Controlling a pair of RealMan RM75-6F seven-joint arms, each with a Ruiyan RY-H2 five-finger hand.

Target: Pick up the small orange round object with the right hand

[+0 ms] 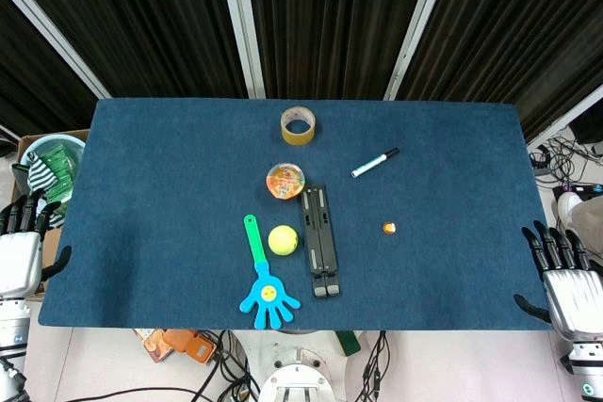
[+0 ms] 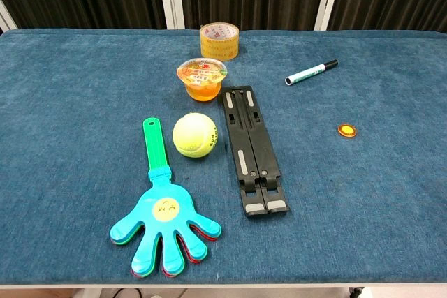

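Sitting off the left edge of the blue felt-covered table (image 1: 170, 195), the left hand (image 1: 21, 253) has its fingers spread and nothing in them. I'm using the black folding stand (image 2: 253, 150) in the middle of the cloth as the landmark. Left of it and toward the front edge lies a blue plastic hand-shaped clapper with a green handle (image 2: 162, 207), and the yellow-green tennis ball (image 2: 195, 135) sits just beside the stand's left rail. Behind the stand, touching or almost touching its far end, is a clear jelly cup with orange filling (image 2: 202, 79), and further back a roll of tan packing tape (image 2: 219, 40). Back and to the right of the stand lies a white marker with a black cap (image 2: 311, 72). The small orange round disc (image 2: 347, 130) is well right of the stand, alone on the cloth. The right hand (image 1: 568, 275) is off the right edge, fingers apart, holding nothing, well apart from the disc.
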